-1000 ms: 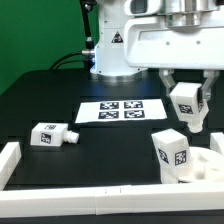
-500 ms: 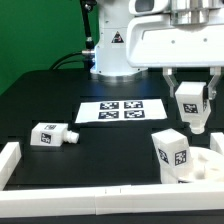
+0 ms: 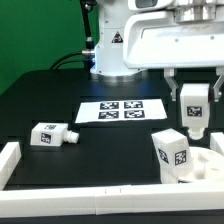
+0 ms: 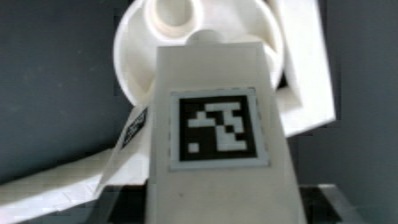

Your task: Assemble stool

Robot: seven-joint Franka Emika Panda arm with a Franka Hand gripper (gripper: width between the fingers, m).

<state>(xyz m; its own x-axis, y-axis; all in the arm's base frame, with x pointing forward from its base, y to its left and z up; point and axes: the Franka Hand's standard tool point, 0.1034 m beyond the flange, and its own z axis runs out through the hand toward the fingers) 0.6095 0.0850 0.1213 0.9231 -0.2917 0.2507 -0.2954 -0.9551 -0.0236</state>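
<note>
My gripper [image 3: 194, 100] is shut on a white tagged stool leg [image 3: 194, 112] and holds it upright above the round seat disc [image 3: 205, 166] at the exterior view's right. In the wrist view the held leg [image 4: 217, 120] fills the middle, with the seat disc [image 4: 151, 50] below it and a round hole near the leg's narrow end. A second leg [image 3: 171, 152] leans at a tilt at the seat's edge. A third leg [image 3: 50, 134] lies on its side at the exterior view's left.
The marker board [image 3: 122, 111] lies flat on the black table in front of the robot base [image 3: 112, 50]. White border rails [image 3: 90, 190] run along the front and the left corner [image 3: 8, 160].
The held leg has moved slightly to the exterior view's right and turned from tilted to upright over the seat disc. The other legs have not moved.
</note>
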